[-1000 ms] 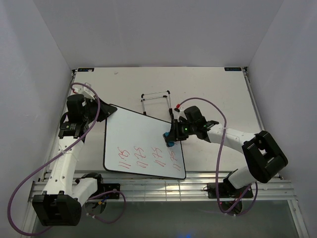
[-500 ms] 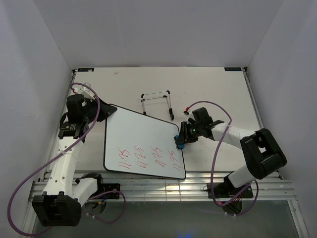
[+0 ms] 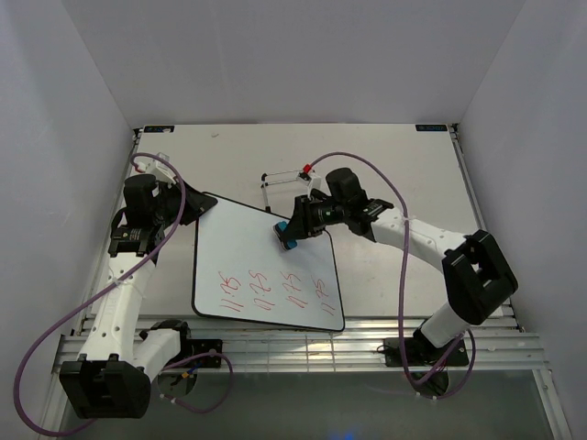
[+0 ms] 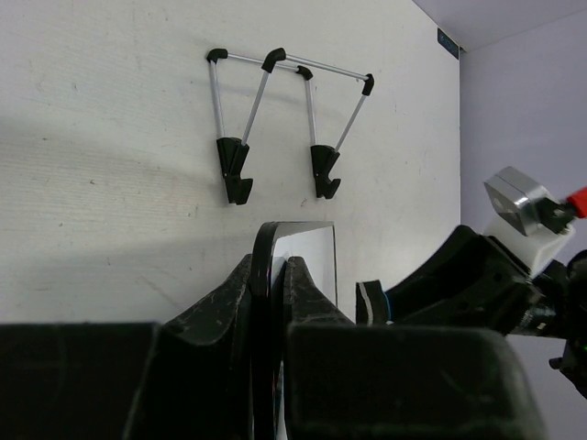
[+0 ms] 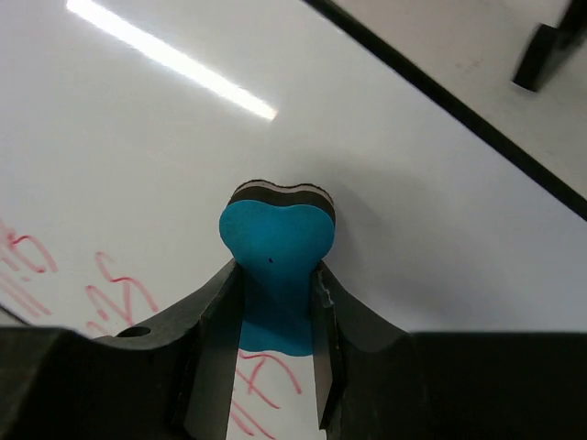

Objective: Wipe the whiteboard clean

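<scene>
The whiteboard [image 3: 252,257] lies slanted on the table, with red handwriting [image 3: 275,291] along its near edge. My left gripper [image 3: 195,209] is shut on the board's far left corner; in the left wrist view its jaws [image 4: 269,266] pinch the black rim [image 4: 263,240]. My right gripper [image 3: 295,226] is shut on a blue bone-shaped eraser [image 3: 286,235] over the far middle of the board. In the right wrist view the eraser [image 5: 275,243] sits pinched at its waist between the fingers [image 5: 276,268], its black pad facing the white surface [image 5: 138,128], above the red marks [image 5: 119,293].
A thin stand of silver rods with black joints and feet lies on the table just beyond the board, partly behind my right arm, and shows whole in the left wrist view [image 4: 275,119]. Grey walls close in the table on the left, back and right.
My right gripper has carried the eraser from the board's right edge to its far middle, up and to the left. The left arm and the board have not moved.
</scene>
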Controlling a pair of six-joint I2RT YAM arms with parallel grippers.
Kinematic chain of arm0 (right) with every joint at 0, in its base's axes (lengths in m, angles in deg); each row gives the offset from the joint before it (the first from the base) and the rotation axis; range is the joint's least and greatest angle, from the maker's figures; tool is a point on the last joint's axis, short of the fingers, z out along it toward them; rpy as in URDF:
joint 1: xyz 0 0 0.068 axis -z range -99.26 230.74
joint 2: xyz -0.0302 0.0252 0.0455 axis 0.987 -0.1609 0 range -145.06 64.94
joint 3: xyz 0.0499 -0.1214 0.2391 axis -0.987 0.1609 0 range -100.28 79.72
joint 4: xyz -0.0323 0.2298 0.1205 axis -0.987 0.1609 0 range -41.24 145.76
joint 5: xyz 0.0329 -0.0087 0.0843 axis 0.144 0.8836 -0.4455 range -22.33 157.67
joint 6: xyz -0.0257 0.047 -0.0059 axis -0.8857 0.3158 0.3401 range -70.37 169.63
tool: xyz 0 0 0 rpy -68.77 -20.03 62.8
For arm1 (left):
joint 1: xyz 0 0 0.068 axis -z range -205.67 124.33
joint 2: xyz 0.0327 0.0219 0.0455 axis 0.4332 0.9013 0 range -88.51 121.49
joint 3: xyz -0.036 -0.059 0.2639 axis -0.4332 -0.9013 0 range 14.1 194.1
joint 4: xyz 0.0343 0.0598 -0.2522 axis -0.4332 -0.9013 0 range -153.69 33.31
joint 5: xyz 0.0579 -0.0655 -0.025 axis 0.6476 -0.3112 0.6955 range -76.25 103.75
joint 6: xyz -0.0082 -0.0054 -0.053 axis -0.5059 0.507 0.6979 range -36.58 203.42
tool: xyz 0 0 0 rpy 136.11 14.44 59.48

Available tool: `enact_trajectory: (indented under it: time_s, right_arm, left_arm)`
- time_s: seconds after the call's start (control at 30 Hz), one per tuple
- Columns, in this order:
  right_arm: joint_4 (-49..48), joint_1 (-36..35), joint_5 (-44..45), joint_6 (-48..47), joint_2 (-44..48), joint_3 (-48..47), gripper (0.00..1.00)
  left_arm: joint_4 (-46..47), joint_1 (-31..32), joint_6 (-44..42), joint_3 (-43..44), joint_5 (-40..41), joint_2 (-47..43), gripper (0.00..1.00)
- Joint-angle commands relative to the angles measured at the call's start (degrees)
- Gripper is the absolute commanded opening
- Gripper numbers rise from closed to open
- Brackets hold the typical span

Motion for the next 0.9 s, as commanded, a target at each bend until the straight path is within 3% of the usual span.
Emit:
enact_trajectory:
  time_s: [0.0,0.33,0.6,0.7,0.87]
  right_arm:
    - [4.3,2.1,5.0,-2.6,-3.8,3.4,0.15]
    - [10.1,9.9,18.1,-8.6,-3.7,17.7,0.15]
    - [12.7,10.6,19.1,-9.6,-3.1,16.1,0.14]
    - [9.8,7.5,13.3,-7.3,0.4,13.9,0.14]
    - [6.0,-8.3,11.6,-1.8,1.8,4.3,0.14]
  left_arm:
    - [-2.5,0.4,-11.2,-0.9,7.0,-0.2,0.0]
    - [-2.6,0.4,-11.2,-1.4,7.7,-1.4,0.0]
    - [-2.6,0.4,-11.1,-1.6,7.7,-1.5,0.0]
    - [-2.6,0.4,-11.1,-1.8,7.7,-1.6,0.0]
    - [-2.5,0.4,-10.8,-2.2,8.1,-1.6,0.0]
